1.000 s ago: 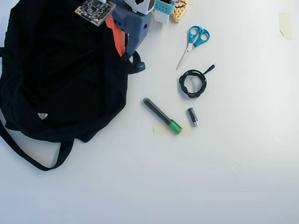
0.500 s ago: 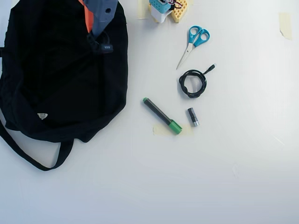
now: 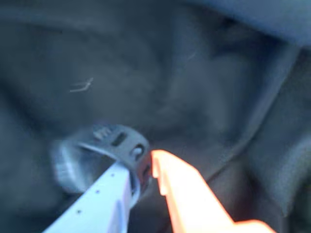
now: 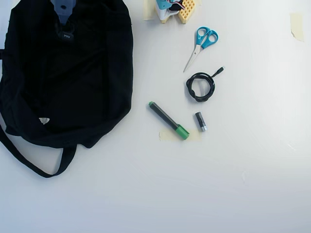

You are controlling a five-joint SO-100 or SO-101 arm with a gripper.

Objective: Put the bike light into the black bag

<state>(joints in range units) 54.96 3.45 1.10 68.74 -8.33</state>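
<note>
In the wrist view the bike light (image 3: pixel 116 141), a small black ring strap with a chunky block on its left, sits between my fingers. My gripper (image 3: pixel 138 165) is shut on the strap, with the pale finger on the left and the orange finger on the right. Dark folds of the black bag (image 3: pixel 204 73) fill the view behind it. In the overhead view the black bag (image 4: pixel 87 73) lies at the top left with its white triangular label (image 4: pixel 44 120). My arm (image 4: pixel 63 9) reaches down over the bag's top, and its fingertips and the light are hidden there.
In the overhead view, right of the bag lie blue-handled scissors (image 4: pixel 201 43), a coiled black cable (image 4: pixel 200 87), a green-capped marker (image 4: pixel 168 120) and a small black-and-silver cylinder (image 4: pixel 200 121). A yellow gridded part (image 4: pixel 187 10) sits at the top edge. The bag's long strap (image 4: pixel 29 162) loops out at the lower left.
</note>
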